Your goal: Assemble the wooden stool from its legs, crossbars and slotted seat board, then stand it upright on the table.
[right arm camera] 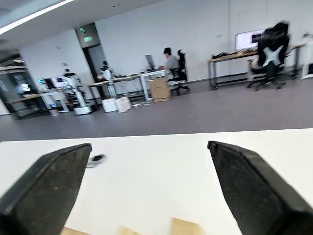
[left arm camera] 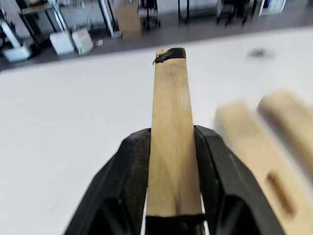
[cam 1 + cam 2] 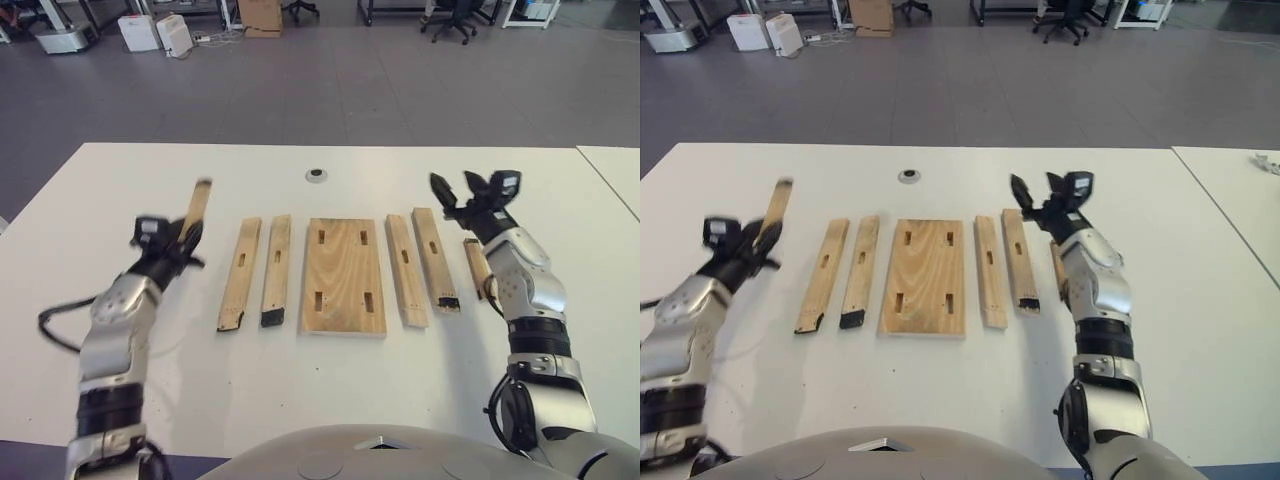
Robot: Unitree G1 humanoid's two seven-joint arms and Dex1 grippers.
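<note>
Clamping one crossbar point(image 3: 197, 208) at frame left, the left gripper point(image 3: 183, 238) holds firm; the right gripper point(image 3: 472, 188) hovers right, fingers spread. One seat board point(image 3: 345, 275) lies centre between four legs point(image 3: 240, 272), second crossbar point(image 3: 476, 268) rightmost.

We are looking across a white table point(image 3: 120, 190) onto a grey floor point(image 3: 400, 90), where a cardboard box point(image 3: 260, 15) is sitting at twelve o'clock, two white units point(image 3: 158, 32) at eleven and a black office chair point(image 3: 455, 18) at one. A second table point(image 3: 615, 165) is edging in at three. We are seeing pale walls point(image 1: 195, 29) and a ceiling light strip point(image 1: 34, 14) beyond
</note>
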